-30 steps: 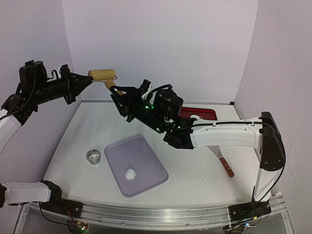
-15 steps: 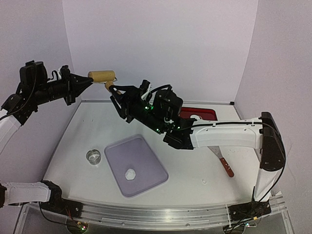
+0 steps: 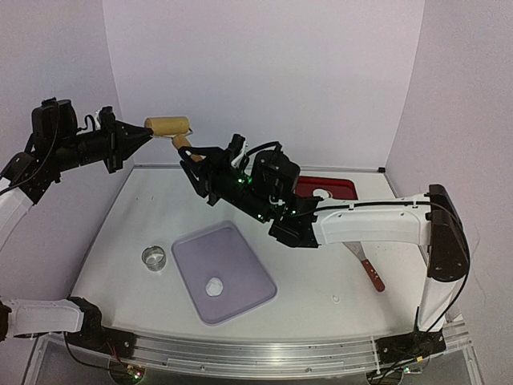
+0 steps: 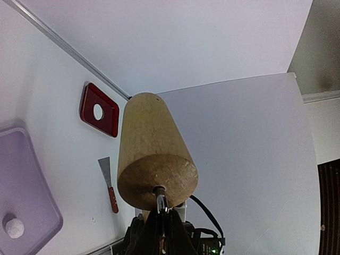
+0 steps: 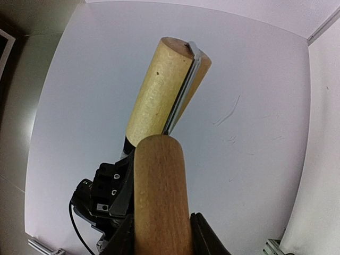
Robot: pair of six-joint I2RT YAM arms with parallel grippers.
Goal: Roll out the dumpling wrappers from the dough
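Note:
A wooden roller is held in the air at the back left, with its head [image 3: 168, 125] above its handle [image 3: 183, 143]. My left gripper [image 3: 147, 128] is shut on the metal axle at the end of the head; the left wrist view shows the jaws [image 4: 161, 220] pinching that pin under the head [image 4: 154, 154]. My right gripper [image 3: 196, 157] is shut on the handle [image 5: 159, 191], with the head [image 5: 162, 90] beyond it. A small white dough lump [image 3: 214, 285] lies on the purple mat [image 3: 240, 257], far below both grippers. It also shows in the left wrist view [image 4: 14, 227]. A flat, round white wrapper lies on the red tray.
A metal ring cutter [image 3: 154, 257] stands left of the mat. A red tray [image 3: 325, 188] sits at the back right. A scraper with a red handle [image 3: 366, 267] lies to the right. A tiny white scrap [image 3: 336, 299] lies near the front.
My right gripper has shifted slightly down and to the left. The roller and my left gripper have barely moved. The dough is unchanged.

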